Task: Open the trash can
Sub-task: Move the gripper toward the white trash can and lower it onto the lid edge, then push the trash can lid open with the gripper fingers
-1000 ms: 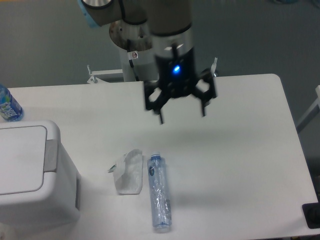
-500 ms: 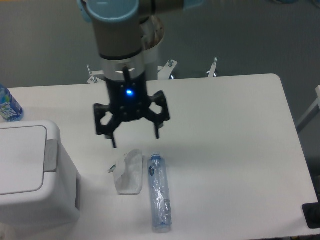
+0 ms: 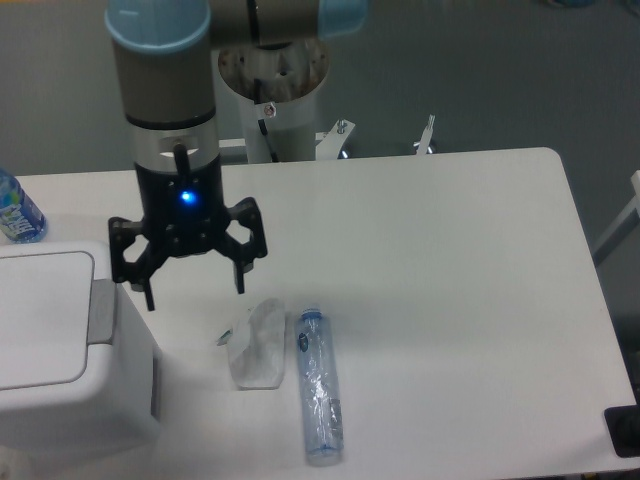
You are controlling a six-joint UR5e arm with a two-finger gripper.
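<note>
White tabletop [image 3: 450, 250] fills most of the view, with grey floor behind its far edge. At the near left corner stands the trash can [image 3: 60, 350], a big white box with its flat lid down and the grey push tab [image 3: 103, 313] showing on the rim at its right side. The gripper [image 3: 195, 290] hangs over the left part of the tabletop with its two fingers spread wide and nothing between them; its left fingertip is a little to the right of the tab and the can's rim. A blue light glows on the gripper's body.

Half a second ago the gripper was nearer the middle of the tabletop, above the crumpled clear plastic; a second ago it was further right still, close to the far edge. It has travelled leftward towards the can with the fingers equally spread throughout.

The crumpled clear plastic [image 3: 258, 345] and the empty clear bottle [image 3: 320, 385] lie side by side toward the near edge, unmoved. A blue-labelled bottle [image 3: 15, 210] stands at the left edge behind the can, also unmoved. The lid is as before.
</note>
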